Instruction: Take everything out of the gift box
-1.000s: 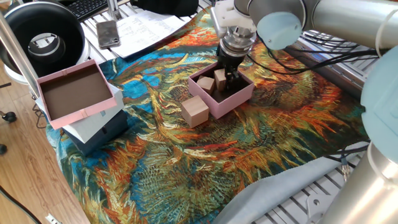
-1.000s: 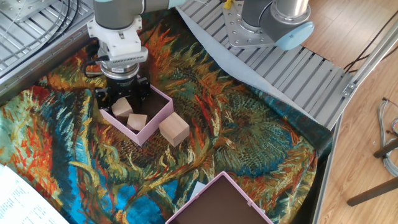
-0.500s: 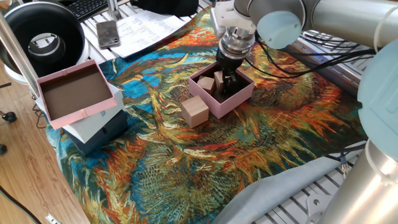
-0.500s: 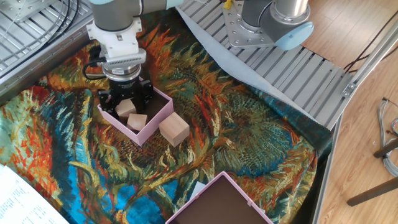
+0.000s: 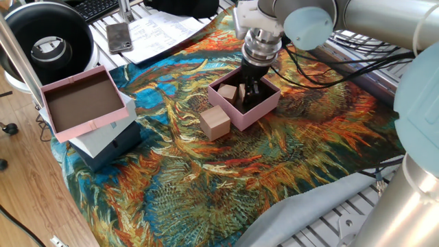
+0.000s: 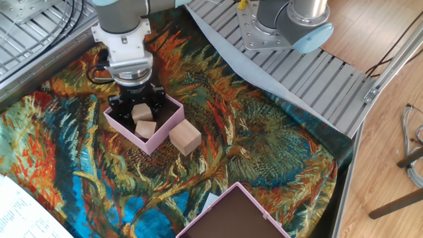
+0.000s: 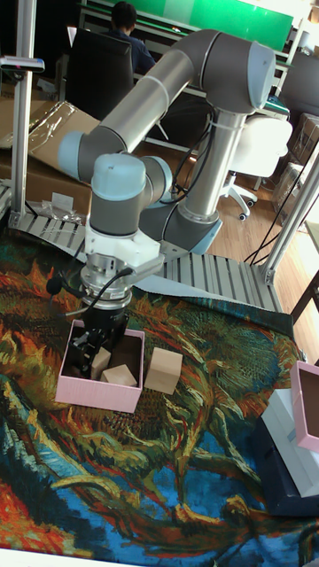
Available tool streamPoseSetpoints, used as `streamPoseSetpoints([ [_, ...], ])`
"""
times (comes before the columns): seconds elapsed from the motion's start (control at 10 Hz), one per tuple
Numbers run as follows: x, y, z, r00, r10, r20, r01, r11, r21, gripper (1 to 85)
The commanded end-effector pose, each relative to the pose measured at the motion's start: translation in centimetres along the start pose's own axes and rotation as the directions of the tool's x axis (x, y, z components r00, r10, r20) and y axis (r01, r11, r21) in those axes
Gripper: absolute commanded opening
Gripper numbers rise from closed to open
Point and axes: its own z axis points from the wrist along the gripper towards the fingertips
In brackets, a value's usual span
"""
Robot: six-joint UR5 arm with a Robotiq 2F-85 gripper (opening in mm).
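Item: gift box (image 6: 160,130), pale pink, dark inside, on the patterned cloth (image 6: 264,145); all places below are given from this box.

Step in hand: closing on a block to lift it out. The gripper (image 6: 139,109) stands down inside the box with a finger on each side of one tilted block (image 6: 141,113) at the far side. It appears to be closing on that block, though the fingers partly hide the contact. To do it well: hold the squeeze square on the two faces, rise straight up until the block clears the wall, and avoid nudging the neighbouring block or dragging the light box along. Set down well outside the rim, away from the block already out.

Count:
- Wooden blocks: three.
 - In the box: two, the one between the fingers and a second block (image 6: 146,129) just beside it, nearer the front wall.
 - Outside: one larger block (image 6: 185,137), touching or just beside the box's outer wall.
- Gift box: one.
- Gripper: one.
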Motion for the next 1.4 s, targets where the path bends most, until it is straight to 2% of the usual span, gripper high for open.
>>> streamPoseSetpoints([
  [0.0, 0.4, 0.9, -2.4, 0.995, 0.100, -0.021, -0.100, 0.995, -0.015, 40.7],
  [0.2, 0.0, 1.5, -4.1, 0.987, 0.158, 0.007, -0.158, 0.987, -0.020, 40.3],
  [0.4, 0.9, 2.5, -5.9, 0.975, 0.221, -0.012, -0.221, 0.975, -0.028, 40.3],
  [0.8, 0.3, 5.5, -8.7, 0.927, 0.375, -0.016, -0.375, 0.924, -0.076, 39.3],
  [1.1, 0.2, 6.5, -10.0, 0.911, 0.412, -0.028, -0.413, 0.908, -0.066, 37.7],
  [1.2, 0.5, 7.0, -10.4, 0.904, 0.424, -0.051, -0.426, 0.904, -0.046, 37.0],
  [1.3, 0.9, 7.1, -10.3, 0.909, 0.411, -0.066, -0.414, 0.910, -0.029, 36.7],
])
